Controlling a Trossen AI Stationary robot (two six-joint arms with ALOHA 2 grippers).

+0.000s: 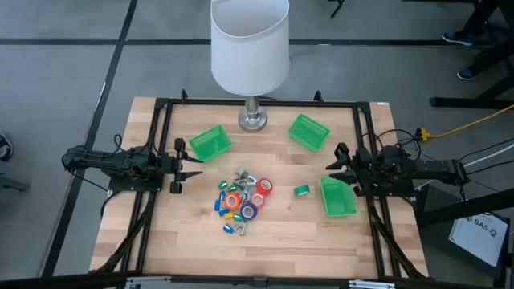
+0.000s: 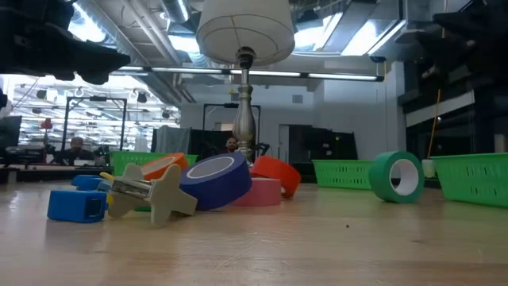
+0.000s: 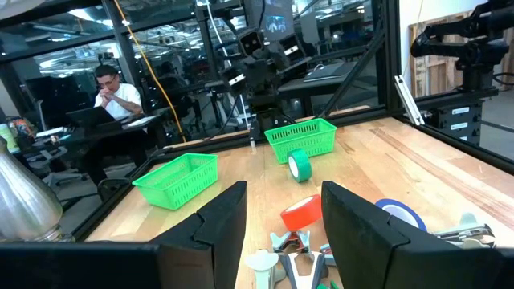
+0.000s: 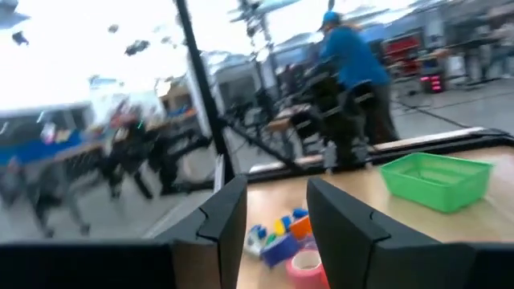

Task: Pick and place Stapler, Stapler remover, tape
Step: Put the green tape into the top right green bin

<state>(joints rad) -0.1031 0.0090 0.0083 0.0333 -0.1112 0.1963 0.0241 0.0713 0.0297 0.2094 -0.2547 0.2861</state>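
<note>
Both arms sit back at the desk's (image 1: 265, 257) side rails, nothing in hand. The left gripper (image 1: 189, 171) hangs at the left edge, jaws parted with an empty gap between them, aimed across at the pile. The right gripper (image 1: 336, 170) mirrors it from the right edge, also parted and empty, just beside the right bin (image 1: 337, 198).

The goods lie heaped mid-desk: tape rolls (image 1: 250, 201) in red, orange and purple, jumbled with small blue staplers (image 1: 219, 206) and grey claw removers (image 1: 241, 177). One green roll (image 1: 301, 190) stands apart on its edge, between the heap and the right bin, so it looks an easy first pick for the right arm.

Three green bins ring the heap: the left bin (image 1: 210, 143) up near the left arm, the far bin (image 1: 309, 132) just right of the lamp (image 1: 250, 44), the right one close to the right arm. That layout seems to put a drop spot within short reach of each arm.

Room to move: bare wood lies open all round the heap, wide toward the near edge. The lamp base (image 1: 252, 119) stands at the far edge between two bins, a thing to steer clear of. The heap itself is tight, pieces touching and overlapping, so I judge that a clean grab there needs care.
</note>
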